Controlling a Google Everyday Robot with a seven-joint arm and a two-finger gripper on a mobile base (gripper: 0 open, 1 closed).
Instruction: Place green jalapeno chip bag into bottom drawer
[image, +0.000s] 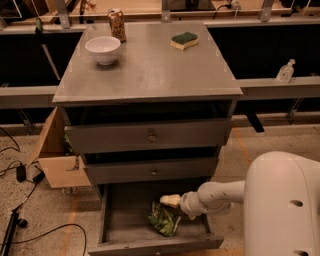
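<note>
The green jalapeno chip bag (164, 219) lies crumpled on the grey floor of the open bottom drawer (122, 220), right of its middle and toward the front. My gripper (170, 201) reaches in from the right on the white arm (215, 197). Its pale tip sits just above the bag's upper edge, very close to it. I cannot tell whether it touches the bag.
The two upper drawers (150, 136) are partly open. On the cabinet top stand a white bowl (103, 49), a can (117, 24) and a green-topped yellow sponge (184, 40). A cardboard box (57, 155) stands at the cabinet's left, with cables on the floor.
</note>
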